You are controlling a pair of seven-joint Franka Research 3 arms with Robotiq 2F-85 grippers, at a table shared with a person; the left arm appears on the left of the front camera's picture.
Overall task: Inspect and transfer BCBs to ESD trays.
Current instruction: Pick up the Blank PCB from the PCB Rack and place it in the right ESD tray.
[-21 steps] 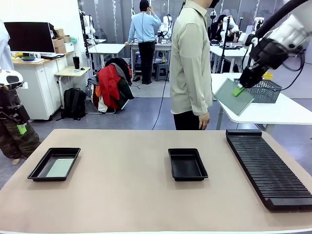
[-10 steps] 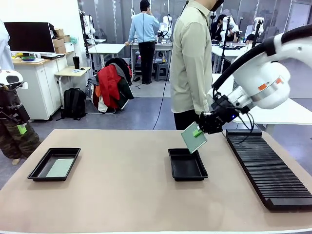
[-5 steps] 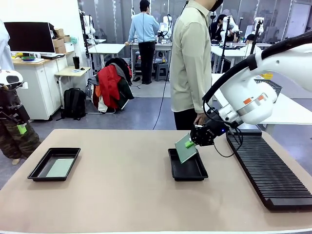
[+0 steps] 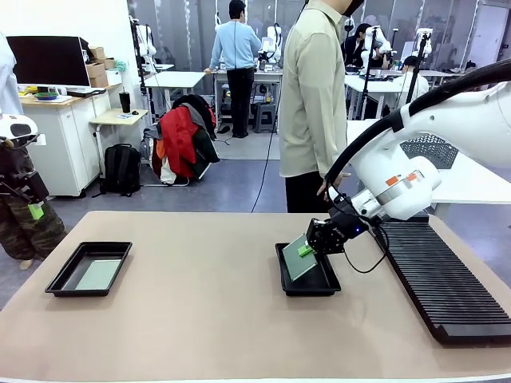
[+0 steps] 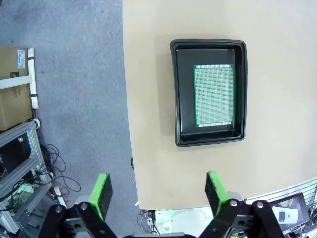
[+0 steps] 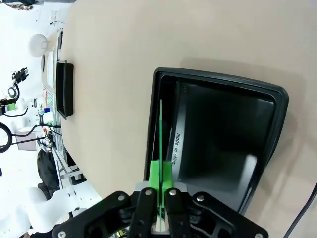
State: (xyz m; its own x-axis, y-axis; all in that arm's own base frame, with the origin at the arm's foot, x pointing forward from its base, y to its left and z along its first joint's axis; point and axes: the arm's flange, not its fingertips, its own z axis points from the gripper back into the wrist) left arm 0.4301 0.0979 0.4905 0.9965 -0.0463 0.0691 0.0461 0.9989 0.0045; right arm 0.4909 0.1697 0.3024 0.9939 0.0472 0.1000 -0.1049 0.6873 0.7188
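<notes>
Down from high above the near table, my right gripper (image 4: 307, 249) has carried its thin green rectangular board (image 4: 299, 258) across to the shallow black plastic tray at the table's middle (image 4: 318, 286); the board now hangs tilted with its lower edge inside the tray's near-left part. From the right wrist camera I see that board edge-on (image 6: 161, 139), pinched between the pressed-together green pads over the tray's left wall (image 6: 151, 134). I cannot tell whether it touches the floor yet. My left gripper (image 5: 157, 191) hangs spread and empty above the second black tray (image 5: 176, 99), where a green perforated board (image 5: 214, 96) lies flat. I judge this transfer nearly complete: levelling and release remain.
</notes>
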